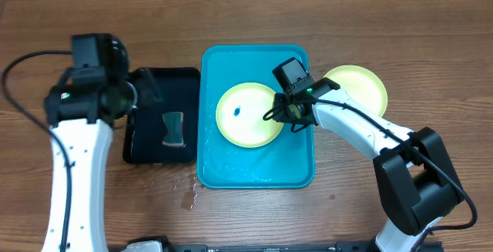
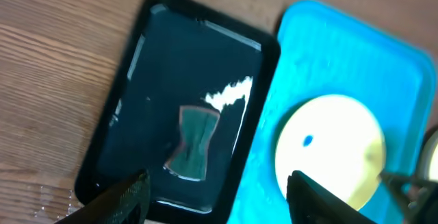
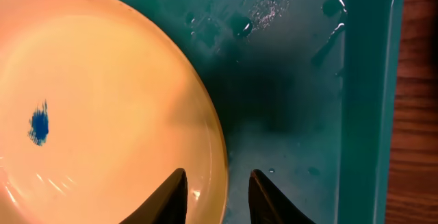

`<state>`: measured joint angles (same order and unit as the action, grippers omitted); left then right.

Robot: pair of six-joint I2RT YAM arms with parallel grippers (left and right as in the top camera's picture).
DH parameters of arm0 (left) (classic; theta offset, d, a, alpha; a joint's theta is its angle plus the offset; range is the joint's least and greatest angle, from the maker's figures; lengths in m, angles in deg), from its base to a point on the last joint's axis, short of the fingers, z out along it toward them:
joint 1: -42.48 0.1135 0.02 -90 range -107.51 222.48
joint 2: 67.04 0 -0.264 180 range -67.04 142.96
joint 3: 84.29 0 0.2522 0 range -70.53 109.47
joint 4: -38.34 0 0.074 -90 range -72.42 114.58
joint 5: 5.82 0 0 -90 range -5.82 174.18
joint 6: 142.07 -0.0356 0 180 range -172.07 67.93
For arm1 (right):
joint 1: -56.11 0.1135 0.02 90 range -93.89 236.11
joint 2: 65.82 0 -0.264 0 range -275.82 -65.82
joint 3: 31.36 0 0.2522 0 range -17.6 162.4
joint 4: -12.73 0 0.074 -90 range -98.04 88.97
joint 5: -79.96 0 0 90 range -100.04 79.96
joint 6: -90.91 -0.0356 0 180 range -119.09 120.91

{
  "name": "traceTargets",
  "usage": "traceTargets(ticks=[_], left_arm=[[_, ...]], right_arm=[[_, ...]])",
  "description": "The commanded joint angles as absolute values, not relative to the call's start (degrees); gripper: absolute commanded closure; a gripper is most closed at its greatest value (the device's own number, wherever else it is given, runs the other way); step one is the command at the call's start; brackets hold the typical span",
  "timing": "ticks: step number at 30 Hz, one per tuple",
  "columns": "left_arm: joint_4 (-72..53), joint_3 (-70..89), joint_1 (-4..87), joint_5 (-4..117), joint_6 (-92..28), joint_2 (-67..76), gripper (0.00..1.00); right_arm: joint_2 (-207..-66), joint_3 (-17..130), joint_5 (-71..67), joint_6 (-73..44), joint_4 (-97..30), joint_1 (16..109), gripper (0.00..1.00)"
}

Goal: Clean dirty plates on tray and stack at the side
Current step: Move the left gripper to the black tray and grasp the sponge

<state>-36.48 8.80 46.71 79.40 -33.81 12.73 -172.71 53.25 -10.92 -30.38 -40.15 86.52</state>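
Note:
A pale yellow-green plate (image 1: 246, 115) with a blue speck lies in the turquoise tray (image 1: 258, 171). My right gripper (image 1: 286, 115) hangs over the plate's right rim. In the right wrist view it (image 3: 217, 179) stands narrowly open astride that rim: one finger is over the plate (image 3: 102, 101), the other over the wet tray floor (image 3: 287, 114). Neither finger is seen pressing on the rim. A second yellow-green plate (image 1: 358, 86) rests on the table right of the tray. My left gripper (image 1: 146, 89) is open over the black tray, empty (image 2: 217, 179).
A small black tray (image 1: 162, 82) sits left of the turquoise tray, with a grey-green sponge (image 1: 174, 129) lying in it (image 2: 195, 142). Water drops mark the wood near the turquoise tray's front left corner (image 1: 187, 190).

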Motion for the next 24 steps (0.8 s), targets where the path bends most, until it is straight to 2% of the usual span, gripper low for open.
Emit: traceTargets(ticks=[1,3,7,12,24], left_arm=[[-36.39,5.28,44.22,82.31,-37.09,17.42,0.35],[-35.95,4.3,43.46,83.14,-37.07,20.22,0.39],[-34.64,3.75,42.8,83.07,-36.74,26.76,0.55],[-34.64,3.75,42.71,81.13,-36.24,32.92,0.57],[-35.97,3.89,42.15,79.2,-36.22,31.83,0.54]], right_arm=[[-173.28,53.01,-10.84,-30.4,-39.65,86.7,0.68],[-173.28,53.01,-10.77,-30.4,-39.6,86.7,0.68],[-173.28,53.01,-9.96,-30.38,-39.43,86.7,0.68],[-173.28,53.01,-9.5,-30.4,-39.14,86.7,0.68],[-173.28,53.01,-9.52,-30.33,-39.14,86.67,0.65]])
